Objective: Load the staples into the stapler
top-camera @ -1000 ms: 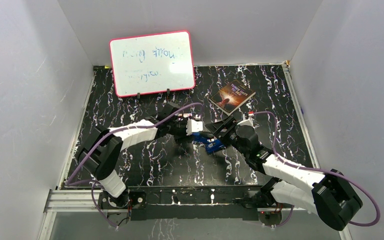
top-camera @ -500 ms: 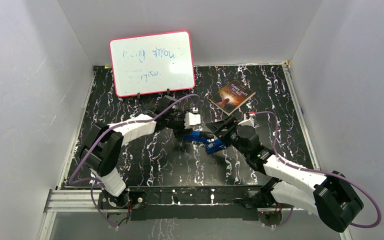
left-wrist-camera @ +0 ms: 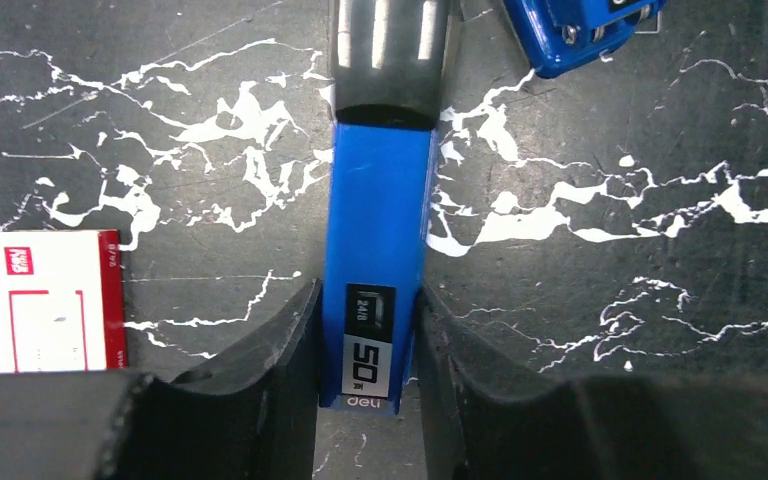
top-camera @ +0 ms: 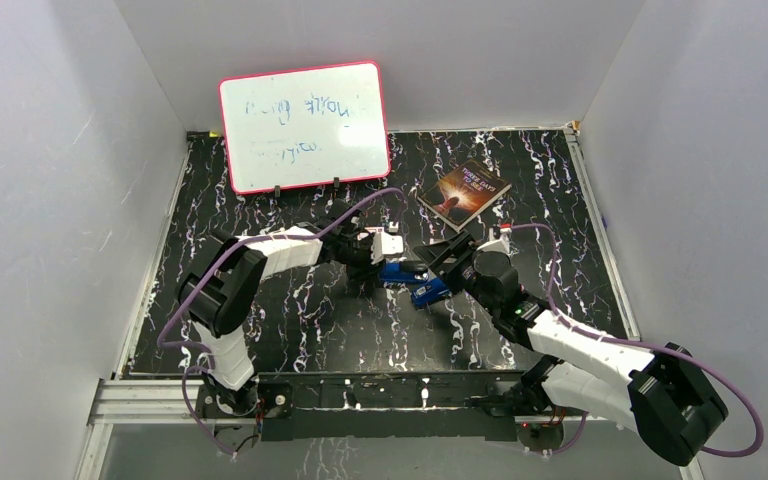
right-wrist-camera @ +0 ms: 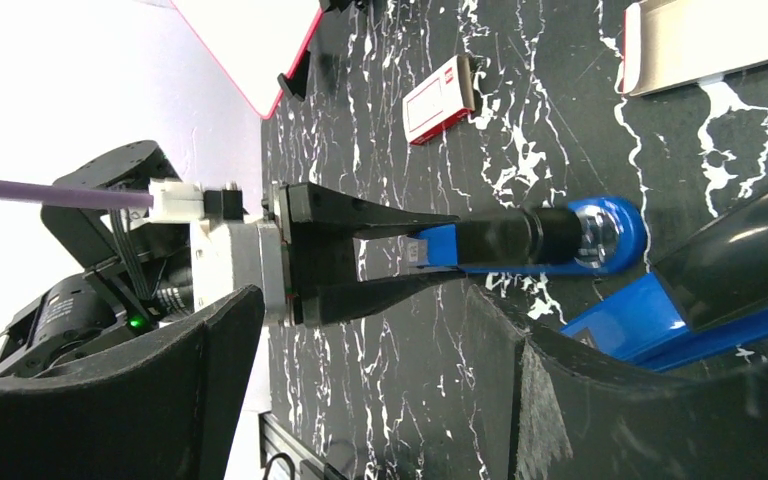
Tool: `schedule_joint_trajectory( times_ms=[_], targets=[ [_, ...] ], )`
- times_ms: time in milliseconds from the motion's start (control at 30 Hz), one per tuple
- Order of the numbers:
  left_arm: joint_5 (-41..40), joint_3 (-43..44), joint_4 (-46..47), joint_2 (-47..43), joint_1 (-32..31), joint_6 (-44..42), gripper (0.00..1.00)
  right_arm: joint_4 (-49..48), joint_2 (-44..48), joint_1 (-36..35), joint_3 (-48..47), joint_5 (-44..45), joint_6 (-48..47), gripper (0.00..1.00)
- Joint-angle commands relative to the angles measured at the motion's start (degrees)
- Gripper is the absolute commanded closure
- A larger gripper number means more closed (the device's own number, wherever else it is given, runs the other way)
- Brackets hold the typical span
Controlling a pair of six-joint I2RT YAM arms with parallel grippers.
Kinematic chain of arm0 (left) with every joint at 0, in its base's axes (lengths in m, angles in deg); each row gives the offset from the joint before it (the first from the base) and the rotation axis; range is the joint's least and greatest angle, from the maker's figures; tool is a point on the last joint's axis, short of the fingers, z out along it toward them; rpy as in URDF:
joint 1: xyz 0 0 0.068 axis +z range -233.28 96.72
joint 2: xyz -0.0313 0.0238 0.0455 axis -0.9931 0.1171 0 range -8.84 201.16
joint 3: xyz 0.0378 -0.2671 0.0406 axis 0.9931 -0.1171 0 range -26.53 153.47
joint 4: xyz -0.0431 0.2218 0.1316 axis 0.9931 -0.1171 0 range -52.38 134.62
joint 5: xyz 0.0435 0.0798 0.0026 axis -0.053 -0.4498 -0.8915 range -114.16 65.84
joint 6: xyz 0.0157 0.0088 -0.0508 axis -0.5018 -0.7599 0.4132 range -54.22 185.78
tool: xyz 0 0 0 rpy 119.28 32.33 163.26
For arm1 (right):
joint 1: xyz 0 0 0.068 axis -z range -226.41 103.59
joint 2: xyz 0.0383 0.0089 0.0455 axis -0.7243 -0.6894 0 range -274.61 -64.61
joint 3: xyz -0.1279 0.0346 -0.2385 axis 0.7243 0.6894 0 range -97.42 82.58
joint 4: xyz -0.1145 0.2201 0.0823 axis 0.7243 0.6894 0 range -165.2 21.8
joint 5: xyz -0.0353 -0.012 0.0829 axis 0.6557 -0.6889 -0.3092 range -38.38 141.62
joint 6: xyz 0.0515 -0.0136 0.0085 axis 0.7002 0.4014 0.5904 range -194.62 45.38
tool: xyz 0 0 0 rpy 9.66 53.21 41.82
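Left hand tight on upper arm of the stapler; right hand agape, partly hiding its base.

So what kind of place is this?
Probably a lab test booth: plain white walls box in a black marbled table, with a left arm and right arm bolted at its near edge.

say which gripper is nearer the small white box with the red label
Left. The left gripper, closed on the stapler, has the box right beside it; the right gripper sits past the stapler, farther off.
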Motion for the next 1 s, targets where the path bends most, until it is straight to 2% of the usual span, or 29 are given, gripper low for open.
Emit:
schedule_joint_trajectory(
  times_ms=[0,267,433,633,800,967],
  targets=[
    [-2.7,1.8,-0.6,-1.0,0.3,6.7,0.81,0.2,0.9,-0.2,2.4,3.7,1.0,0.18],
    [-4.8,-3.1,0.3,-8.1,-0.5,24.4,1.0,-7.5,-5.0,-0.2,2.7,4.1,2.9,0.19],
    [-6.8,-9.9,6.4,-14.4,-1.9,39.8,1.0,-16.6,-12.8,-0.2,1.6,-1.3,2.8,0.21],
    [-12.1,-16.2,13.7,-19.5,-4.0,55.0,1.0,-22.0,-21.6,-0.2,-4.0,-5.9,2.5,0.25],
    [-14.4,-17.6,15.5,-20.1,-4.9,60.5,1.0,-27.5,-28.9,-0.2,-5.6,-11.4,4.8,0.29],
    [-17.7,-18.4,16.9,-20.5,-5.3,62.8,1.0,-23.0,-30.4,-0.4,-6.8,-12.3,6.9,0.31]
  ],
)
